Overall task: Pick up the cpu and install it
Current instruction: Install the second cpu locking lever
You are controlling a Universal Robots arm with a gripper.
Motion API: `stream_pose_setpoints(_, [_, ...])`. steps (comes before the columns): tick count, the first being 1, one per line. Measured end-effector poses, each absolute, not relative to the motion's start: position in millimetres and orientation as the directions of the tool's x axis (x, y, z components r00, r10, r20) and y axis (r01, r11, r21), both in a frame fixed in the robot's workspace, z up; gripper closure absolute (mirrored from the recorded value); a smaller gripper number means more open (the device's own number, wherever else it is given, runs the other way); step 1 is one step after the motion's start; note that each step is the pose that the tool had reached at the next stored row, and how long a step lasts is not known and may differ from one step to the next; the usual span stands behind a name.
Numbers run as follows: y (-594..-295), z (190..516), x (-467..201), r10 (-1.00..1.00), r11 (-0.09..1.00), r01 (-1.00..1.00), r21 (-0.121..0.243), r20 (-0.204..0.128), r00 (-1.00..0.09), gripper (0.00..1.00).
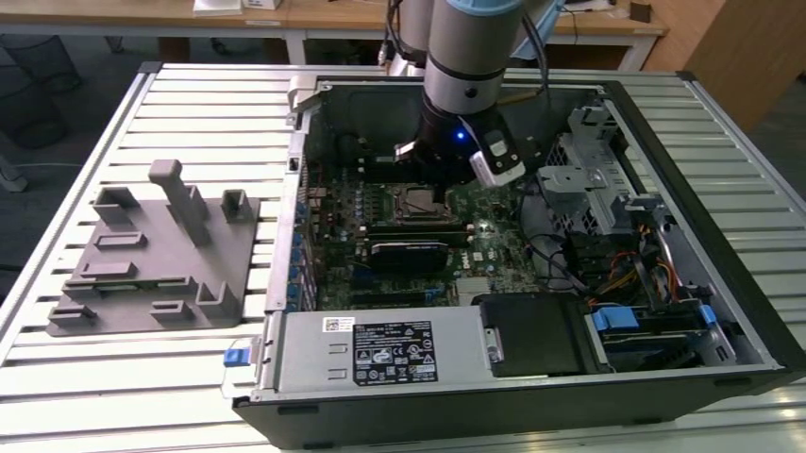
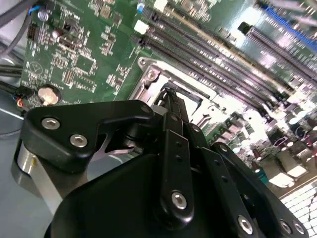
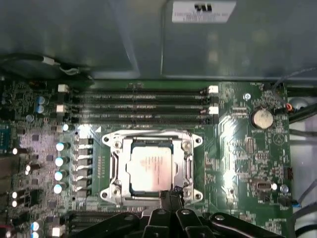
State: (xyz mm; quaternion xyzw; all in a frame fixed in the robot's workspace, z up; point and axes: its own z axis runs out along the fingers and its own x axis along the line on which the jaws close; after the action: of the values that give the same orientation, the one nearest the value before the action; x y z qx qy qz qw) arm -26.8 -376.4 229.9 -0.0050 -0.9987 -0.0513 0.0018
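Cpu [image 3: 151, 167] first: I see it lying flat inside the square metal-framed socket [image 3: 115, 163] on the motherboard [image 3: 242, 148], silver top up, framed on all sides by the socket's bracket in the first wrist view. Nothing grips it; it rests in the socket on its own.

My gripper [image 3: 171, 194] hangs just over the socket's edge, its black fingers [image 3: 174, 198] drawn together to a narrow tip at the frame's rim, beside the chip rather than on it. They look closed with nothing between them. In the second wrist view the same black linkage [image 2: 173, 148] points down at the socket frame [image 2: 148, 74], the tip close to the metal; I cannot tell whether it touches.

Beside the socket, four long memory slots [image 3: 138, 104] run parallel to one side of it, and a round coin battery [image 3: 261, 118] sits further off on the board.

In the exterior view the arm [image 1: 466, 66] reaches down into the open computer case [image 1: 705, 236], directly above the socket [image 1: 412, 201]. Well apart from the socket, outside the case on the slatted table [image 1: 189, 104], stands the grey plastic holder block [image 1: 151, 255].
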Motion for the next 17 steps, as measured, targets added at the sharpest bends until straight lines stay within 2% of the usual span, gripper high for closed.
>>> stream_pose_setpoints(17, [-393, 229, -28, 0.006, 0.995, 0.007, 0.102, 0.009, -1.000, 0.89])
